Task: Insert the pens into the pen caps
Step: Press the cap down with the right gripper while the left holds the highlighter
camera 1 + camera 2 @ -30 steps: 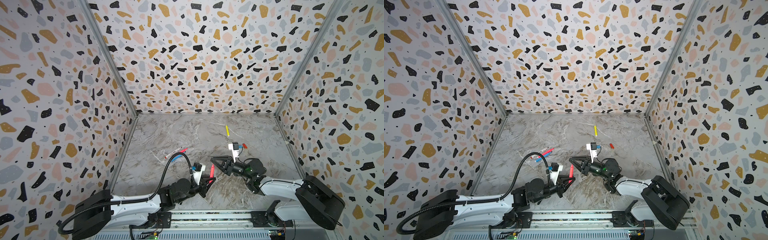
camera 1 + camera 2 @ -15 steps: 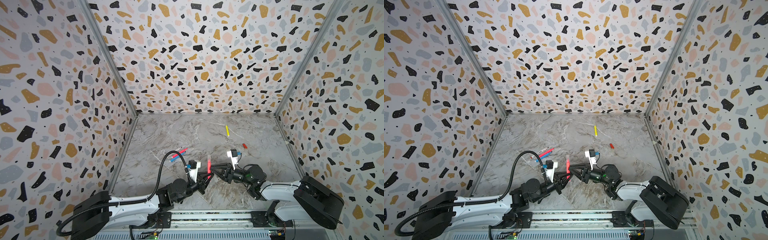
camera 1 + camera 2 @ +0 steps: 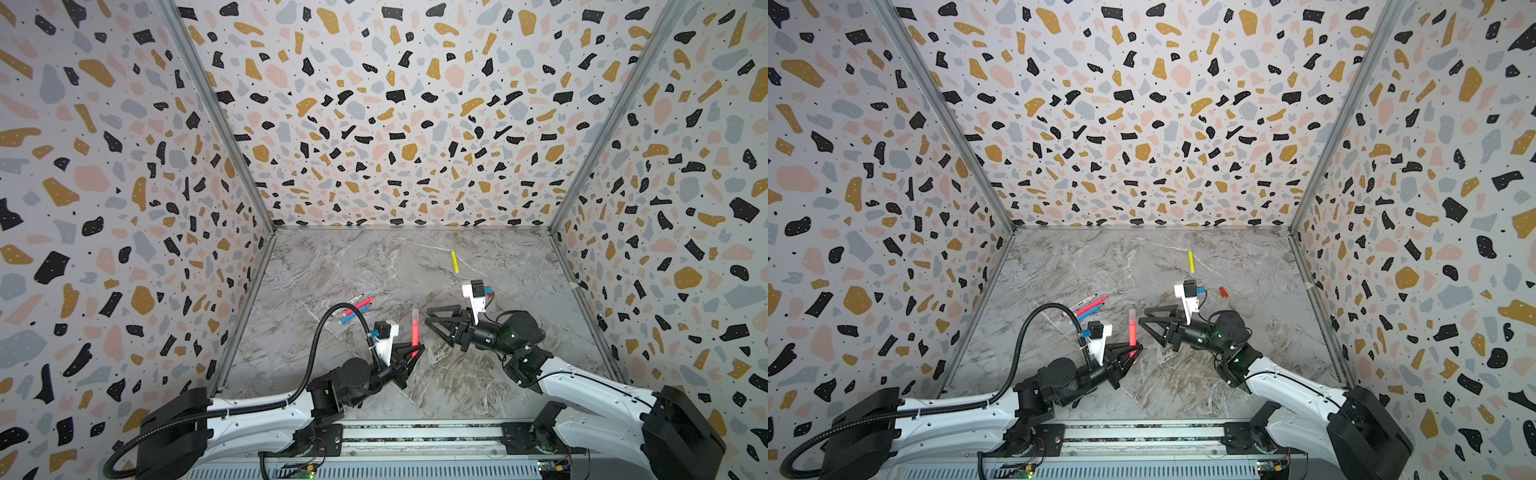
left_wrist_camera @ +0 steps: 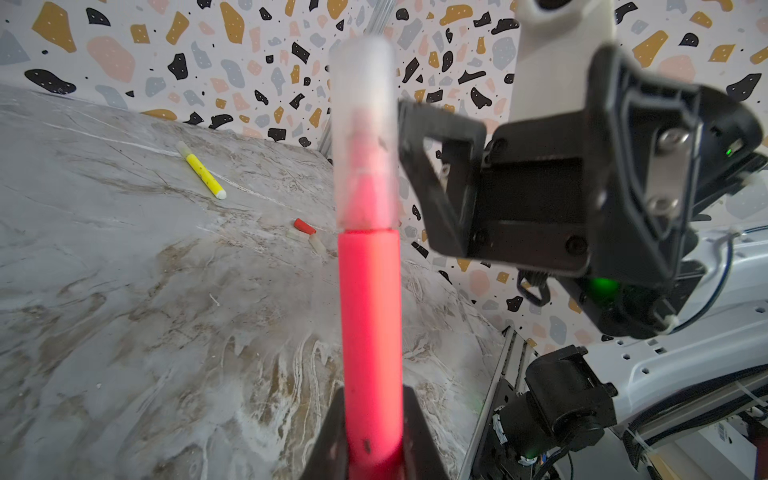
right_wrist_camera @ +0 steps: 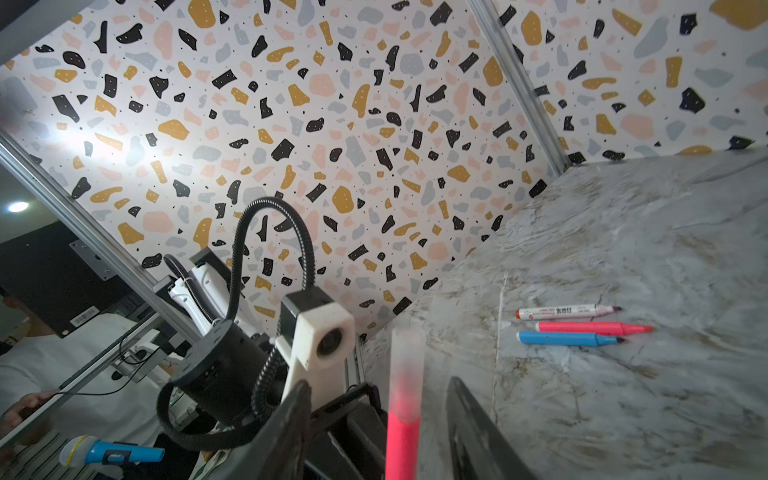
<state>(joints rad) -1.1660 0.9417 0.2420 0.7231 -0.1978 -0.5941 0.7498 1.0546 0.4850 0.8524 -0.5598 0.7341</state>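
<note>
While the left claw (image 3: 415, 353) pinches the pink pen (image 3: 414, 330) by its lower end, the barrel stands near upright. Its long axis rises straight out of the jaws, capped tip pointing up. And there's the frosted cap (image 4: 365, 133), seated on that top end! The right claw (image 3: 428, 316) hangs just beside the cap, fingers spread, touching nothing. Beyond the left claw, three pens (image 5: 590, 328) lie side by side, parallel. A yellow pen (image 3: 455, 262) rests well beyond the right claw.

Grey marble tabletop (image 3: 374, 270) between three terrazzo-patterned walls (image 3: 395, 124)
</note>
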